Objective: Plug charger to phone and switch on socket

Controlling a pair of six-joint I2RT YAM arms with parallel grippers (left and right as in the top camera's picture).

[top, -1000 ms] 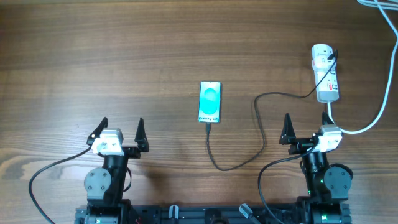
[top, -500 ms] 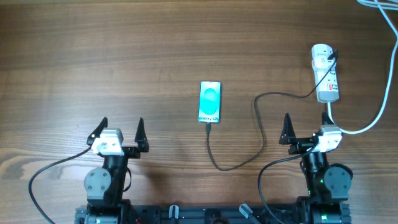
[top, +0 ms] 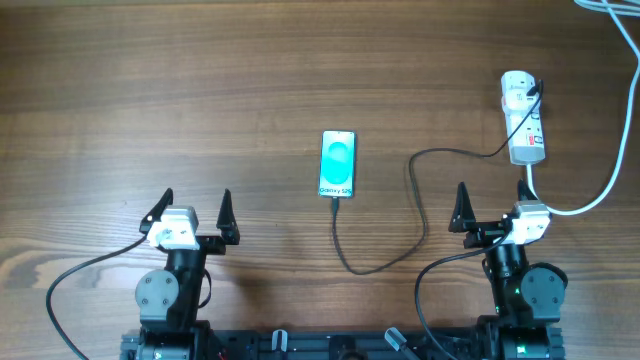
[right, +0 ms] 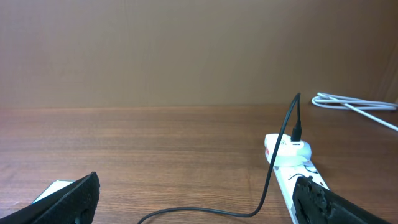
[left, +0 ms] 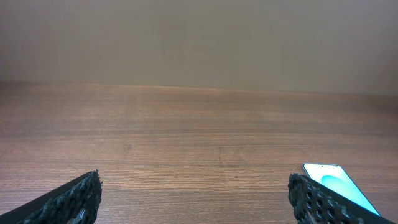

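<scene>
The phone lies flat at the table's centre, its cyan screen up; it also shows in the left wrist view and the right wrist view. The charger cable runs from the phone's near end, where its tip touches the phone, in a loop to the adapter on the socket; it also shows in the right wrist view. The socket is a white strip at the far right, also seen in the right wrist view. My left gripper and right gripper are open and empty near the front edge.
A thick white cord runs from the socket's near end, curving right and up off the table's top right corner; it shows in the right wrist view. A plain wall stands behind the table.
</scene>
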